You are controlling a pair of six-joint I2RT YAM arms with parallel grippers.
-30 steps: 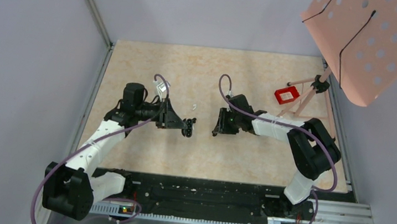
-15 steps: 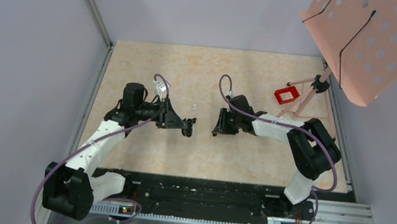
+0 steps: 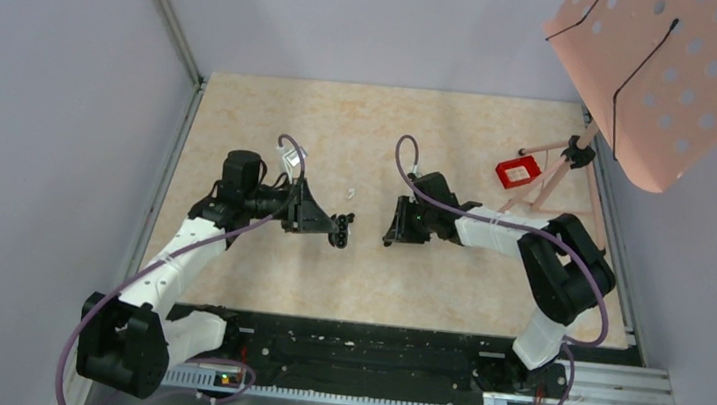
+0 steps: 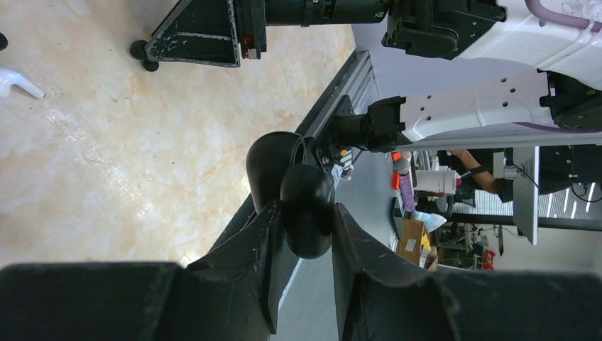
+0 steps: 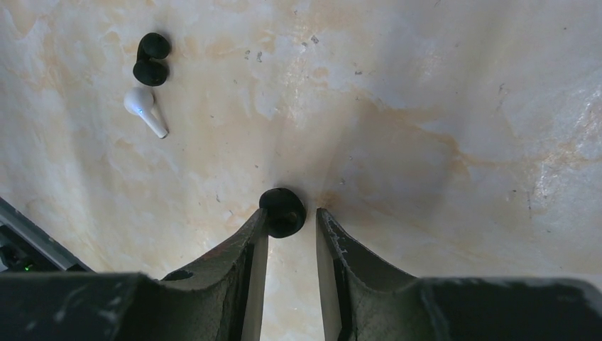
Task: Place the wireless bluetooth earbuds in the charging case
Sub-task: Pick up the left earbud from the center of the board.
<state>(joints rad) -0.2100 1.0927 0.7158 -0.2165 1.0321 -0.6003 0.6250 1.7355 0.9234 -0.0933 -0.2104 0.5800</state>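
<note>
The left gripper [image 4: 304, 213] pinches the black, seemingly open charging case [image 4: 273, 163], while the right gripper [image 5: 287, 220] straddles a black earbud [image 5: 282, 212] on the table [image 5: 461, 106], though whether it squeezes cannot be told, and a second black earbud [image 5: 151, 60] and a white stemmed earbud [image 5: 145, 110] lie nearby.

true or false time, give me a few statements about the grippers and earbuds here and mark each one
1. The left gripper is clamped on a black charging case. True.
2. A black earbud sits between the right gripper's fingertips. True.
3. The white stemmed earbud has no other bud near it. False: a second black earbud lies right beside it.
4. The red object lies between the two grippers. False: it is off near the table's right edge.
</note>
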